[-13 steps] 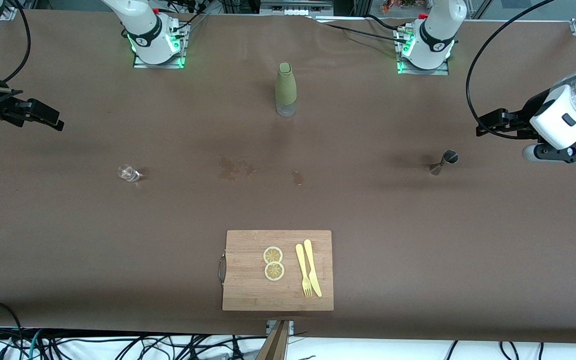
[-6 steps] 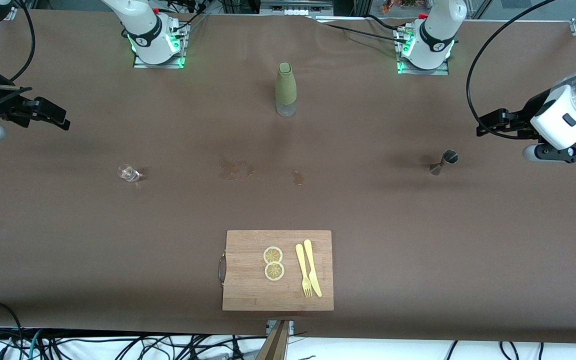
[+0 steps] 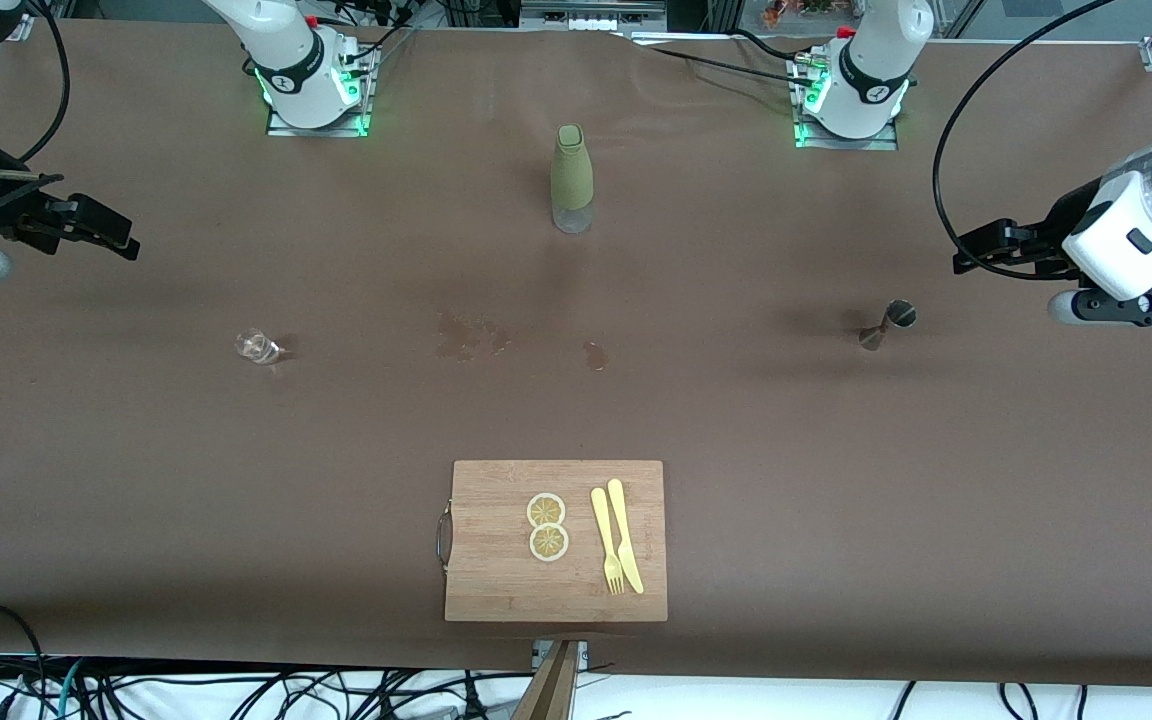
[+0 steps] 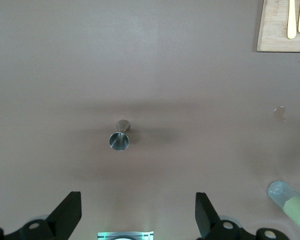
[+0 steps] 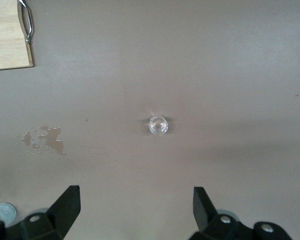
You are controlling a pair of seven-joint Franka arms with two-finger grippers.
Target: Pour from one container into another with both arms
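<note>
A small clear glass (image 3: 256, 346) (image 5: 158, 124) stands on the brown table toward the right arm's end. A steel jigger (image 3: 886, 325) (image 4: 120, 138) stands toward the left arm's end. A green-sleeved bottle (image 3: 571, 178) stands upright midway between the two bases. My right gripper (image 3: 119, 244) (image 5: 136, 207) hangs open in the air, off to the side of the glass, holding nothing. My left gripper (image 3: 966, 256) (image 4: 137, 215) hangs open near the jigger, also with nothing between its fingers.
A wooden cutting board (image 3: 496, 590) lies near the front edge with two lemon slices (image 3: 547, 526), a yellow fork (image 3: 605, 540) and knife (image 3: 626, 535). Wet stains (image 3: 471, 336) mark the table's middle. Cables trail at both ends.
My right gripper has shifted a little toward the table's middle. The left arm has barely moved, and nothing on the table has changed.
</note>
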